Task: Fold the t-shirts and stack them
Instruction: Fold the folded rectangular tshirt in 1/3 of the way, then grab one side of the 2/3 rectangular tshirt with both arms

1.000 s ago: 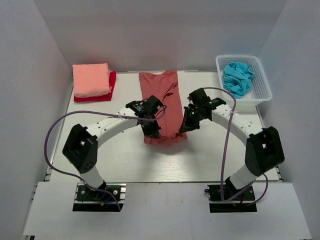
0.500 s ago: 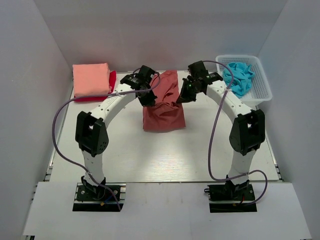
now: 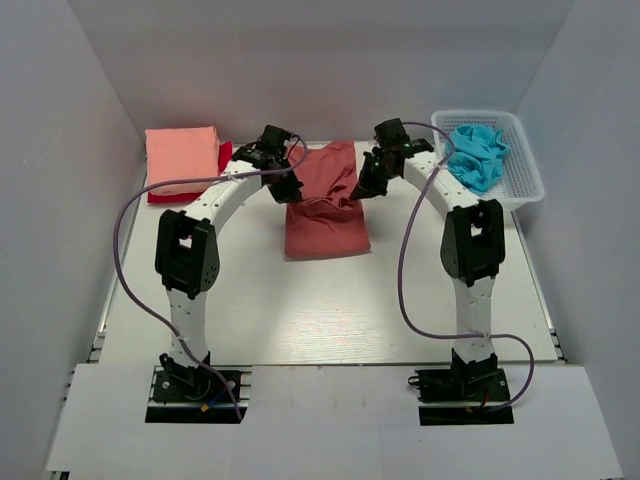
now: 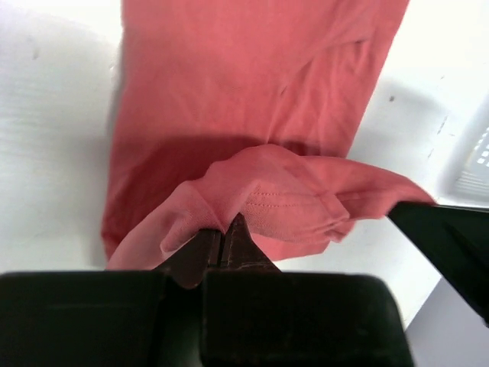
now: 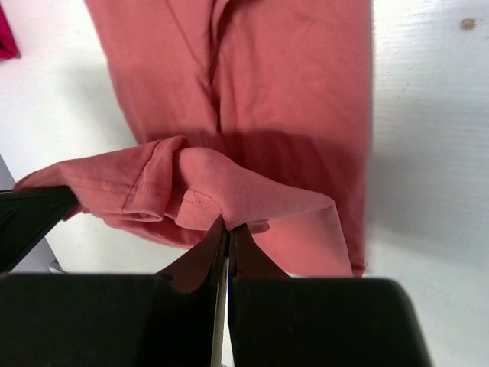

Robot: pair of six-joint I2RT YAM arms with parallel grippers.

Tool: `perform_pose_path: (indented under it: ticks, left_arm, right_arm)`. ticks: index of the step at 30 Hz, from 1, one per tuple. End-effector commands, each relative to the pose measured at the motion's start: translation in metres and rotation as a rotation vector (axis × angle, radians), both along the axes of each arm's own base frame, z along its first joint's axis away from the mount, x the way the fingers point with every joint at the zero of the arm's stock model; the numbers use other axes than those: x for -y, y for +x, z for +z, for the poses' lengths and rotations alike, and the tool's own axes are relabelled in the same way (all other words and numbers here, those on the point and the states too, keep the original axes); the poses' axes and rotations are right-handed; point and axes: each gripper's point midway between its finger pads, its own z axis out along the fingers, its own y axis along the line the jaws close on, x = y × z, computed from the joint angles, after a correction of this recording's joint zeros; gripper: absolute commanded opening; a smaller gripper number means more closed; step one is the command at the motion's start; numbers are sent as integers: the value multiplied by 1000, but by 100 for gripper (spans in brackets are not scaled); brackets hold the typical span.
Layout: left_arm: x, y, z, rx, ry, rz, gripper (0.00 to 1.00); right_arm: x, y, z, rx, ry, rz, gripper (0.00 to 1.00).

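Step in hand: judged to be the crosswise fold of the dusty brick-red t-shirt (image 3: pixel 325 225), near hem going over to the far end.
Left gripper (image 4: pixel 223 238): pinched tight on the left corner of the stitched hem, no gap between the fingers.
Right gripper (image 5: pixel 228 229): clamped the same way on the right corner.
Shirt position: centre-far on the white table (image 3: pixel 250 300), between the two grippers; the lower layer lay flat and the lifted hem hung above it.
Shirt look: long narrow strip, matte soft cotton, double stitch line along the hem, a lengthwise ridge down the flat layer, and a slack sag in the hem between the pinches.
Doing it well: hold both corners level, draw them slightly apart to take out the sag, lay the hem square on the far edge, and let go only once the cloth rests.
Risk: a slack middle would probably land as a pucker.
Stack: salmon-pink folded t-shirt (image 3: pixel 182 158) on the bright red t-shirt (image 3: pixel 225 160), far left, well apart.
Other: white mesh basket (image 3: pixel 528 185) holding blue cloth (image 3: pixel 475 155), far right.
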Motion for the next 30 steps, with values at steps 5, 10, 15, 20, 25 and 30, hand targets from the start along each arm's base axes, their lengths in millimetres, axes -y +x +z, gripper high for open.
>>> perform_pose_path:
  ticks: [5, 10, 15, 20, 25, 30]
  left_arm:
    - [-1, 35, -3, 85, -79, -12, 0]
    - [-6, 52, -6, 138, -88, -6, 0]
    - [-16, 68, -15, 143, -79, 24, 6]
    - [-38, 100, -14, 184, -30, 100, 95]
    - [-44, 118, 22, 282, -18, -17, 100]
    - [-39, 74, 18, 247, 14, -134, 100]
  right_arm:
    - [-1, 42, 4, 93, 51, -44, 0]
    - [-1, 60, -4, 135, 64, -51, 0]
    - [-4, 76, -9, 164, 84, -57, 0]
    - [-11, 108, 1, 281, 159, -53, 71]
    - [-7, 109, 52, 385, 173, -36, 90]
    - [5, 59, 63, 390, 154, -15, 90]
